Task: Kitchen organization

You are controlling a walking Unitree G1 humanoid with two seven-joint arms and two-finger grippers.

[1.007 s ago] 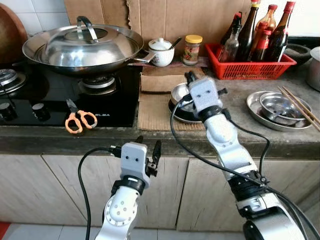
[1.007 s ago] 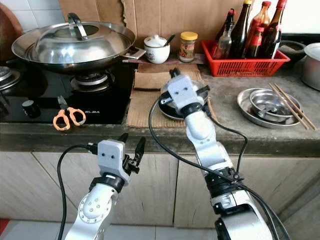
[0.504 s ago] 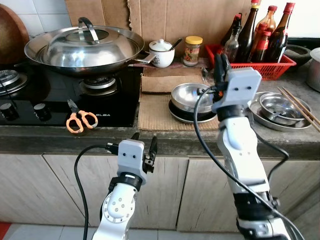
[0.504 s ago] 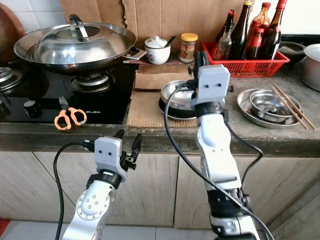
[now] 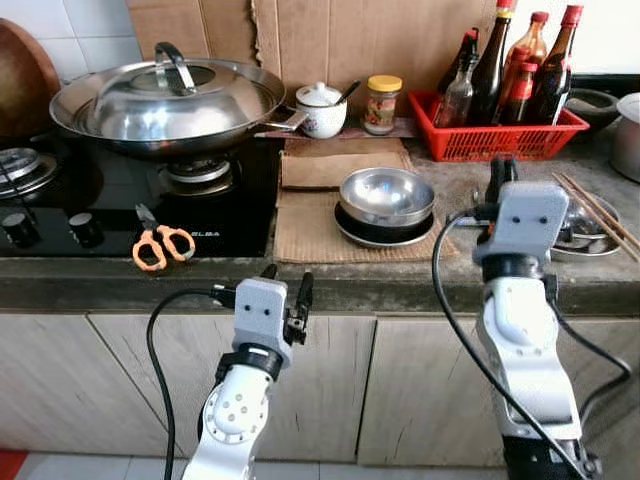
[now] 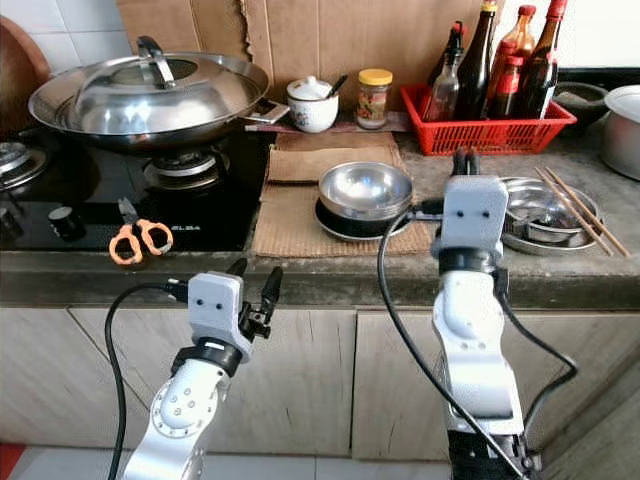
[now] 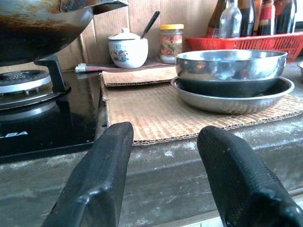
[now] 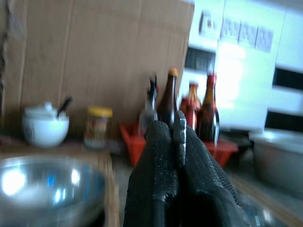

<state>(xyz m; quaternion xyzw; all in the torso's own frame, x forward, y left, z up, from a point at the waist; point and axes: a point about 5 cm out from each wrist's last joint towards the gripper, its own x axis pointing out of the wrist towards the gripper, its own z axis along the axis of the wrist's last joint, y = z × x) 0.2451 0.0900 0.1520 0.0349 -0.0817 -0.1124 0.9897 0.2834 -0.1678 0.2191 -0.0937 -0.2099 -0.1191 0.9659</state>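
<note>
While the right gripper (image 6: 464,158) stood raised over the counter (image 6: 420,265), its two black fingers (image 8: 163,156) were pressed together around a thin metallic piece, seen in the right wrist view standing up between the pads; what that piece was could not be told through the blur. It hovered just beside the stacked steel dishes (image 6: 545,215) with the chopsticks (image 6: 578,208) lying across their rim, near the red basket (image 6: 490,125) of bottles.

The left gripper (image 5: 285,290) hung just in front of the counter's edge, its fingers (image 7: 102,175) spread well apart and holding nothing, touching nothing.

On the brown mat (image 5: 305,225) sat a steel bowl (image 5: 387,193) nested in a dark dish on a plate. Orange scissors (image 5: 160,243) lay on the black hob (image 5: 100,200), in front of the lidded wok (image 5: 165,100). A white pot (image 5: 322,108) and a yellow-capped jar (image 5: 383,100) stood at the cardboard backing.
</note>
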